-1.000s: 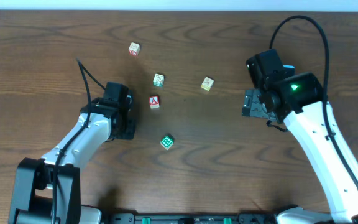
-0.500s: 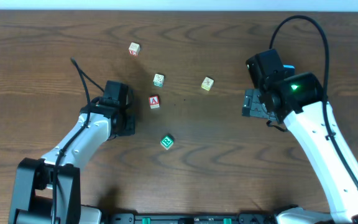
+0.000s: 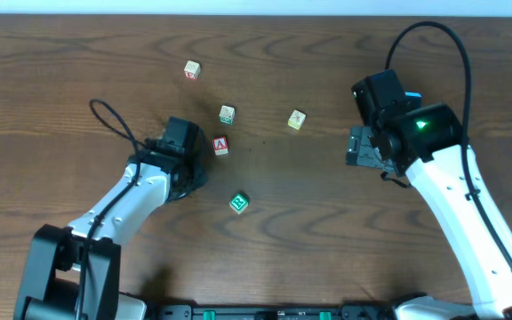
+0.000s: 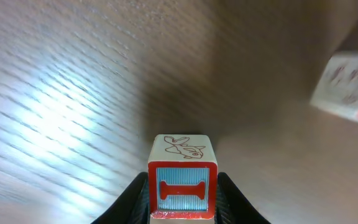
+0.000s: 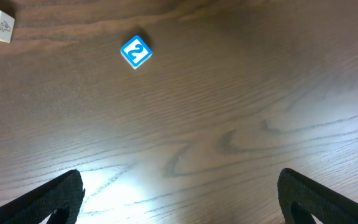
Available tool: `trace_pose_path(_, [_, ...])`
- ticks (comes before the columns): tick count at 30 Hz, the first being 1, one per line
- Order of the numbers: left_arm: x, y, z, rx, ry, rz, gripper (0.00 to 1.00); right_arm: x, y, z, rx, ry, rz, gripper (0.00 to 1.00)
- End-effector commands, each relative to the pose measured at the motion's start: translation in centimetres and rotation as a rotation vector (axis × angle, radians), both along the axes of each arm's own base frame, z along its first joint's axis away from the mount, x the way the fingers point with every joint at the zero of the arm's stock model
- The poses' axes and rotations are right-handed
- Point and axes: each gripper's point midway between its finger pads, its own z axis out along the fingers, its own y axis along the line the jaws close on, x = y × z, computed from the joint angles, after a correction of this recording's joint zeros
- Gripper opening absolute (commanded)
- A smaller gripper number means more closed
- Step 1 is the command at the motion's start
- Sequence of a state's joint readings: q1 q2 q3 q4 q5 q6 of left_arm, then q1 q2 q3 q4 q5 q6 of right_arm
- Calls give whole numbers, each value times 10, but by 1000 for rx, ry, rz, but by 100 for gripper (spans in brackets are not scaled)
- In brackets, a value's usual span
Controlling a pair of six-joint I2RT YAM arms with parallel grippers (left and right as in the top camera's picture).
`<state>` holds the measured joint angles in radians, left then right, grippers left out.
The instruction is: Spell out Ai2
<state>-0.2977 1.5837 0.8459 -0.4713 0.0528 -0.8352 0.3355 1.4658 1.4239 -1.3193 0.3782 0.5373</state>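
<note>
1. The I cube has a red-framed red I on the face toward the wrist camera and a line drawing of an animal on the face above. It is clamped between the two fingers of the left gripper.
2. That view is blurred, so I cannot tell whether the cube rests on the table or is lifted off it.
3. From overhead the I cube is hidden under the left gripper, which stands left of the table's middle.
4. The A cube lies just right of that gripper, apart from it, with its red-framed A facing up.
5. The 2 cube — blue frame, blue numeral — lies on the wood ahead of the right gripper, turned corner-on and well apart from its fingers.
6. The right gripper's jaws are spread wide with nothing between them. Overhead, the right gripper is at the right side of the table.
7. The green-marked cube lies below the A cube, and a pale cube lies just above it.
8. A yellowish cube sits further right, and a red-marked cube sits up and to the left.
9. A blurred cube — white with a red edge — shows at the upper right of the left wrist view.
</note>
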Motion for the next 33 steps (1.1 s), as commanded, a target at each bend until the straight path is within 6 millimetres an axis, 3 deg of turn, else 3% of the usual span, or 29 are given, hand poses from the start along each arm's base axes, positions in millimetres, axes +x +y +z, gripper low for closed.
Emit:
trace_pose_path(1, [6, -2, 0, -102, 2, 366, 20, 1, -5, 1, -9, -9, -19, 99])
trace_pose_path(4, [18, -6, 4, -174, -29, 512, 38, 0, -5, 1, -10, -7, -19, 99])
trace_pose_path(6, [24, -8, 7, -192, -53, 505, 75, 0, -5, 1, -11, -5, -19, 99])
trace_pose_path(8, [27, -9, 8, -194, -67, 490, 91, 0, -5, 1, -11, -5, -19, 99])
trace_pose_path(12, [30, -18, 11, -233, -70, 448, 93, 2, -5, 1, -9, -12, -19, 99])
trace_pose_path(15, [38, -31, 18, -250, -114, 251, 90, 2, -4, 1, -8, -14, -19, 99])
trace_pose_path(21, [28, -20, 26, -10, -176, -276, 90, 2, -5, 1, -10, -14, -19, 99])
trace_pose_path(25, [14, 6, 36, 181, -154, -436, 97, 2, -5, 2, -12, -16, -20, 99])
trace_pose_path(28, [17, 5, 40, 244, -184, -624, 95, 4, -4, 2, -9, -24, -20, 99])
trace_pose_path(33, [9, -4, 28, 245, -157, -850, 95, 5, -4, 2, -7, -27, -20, 99])
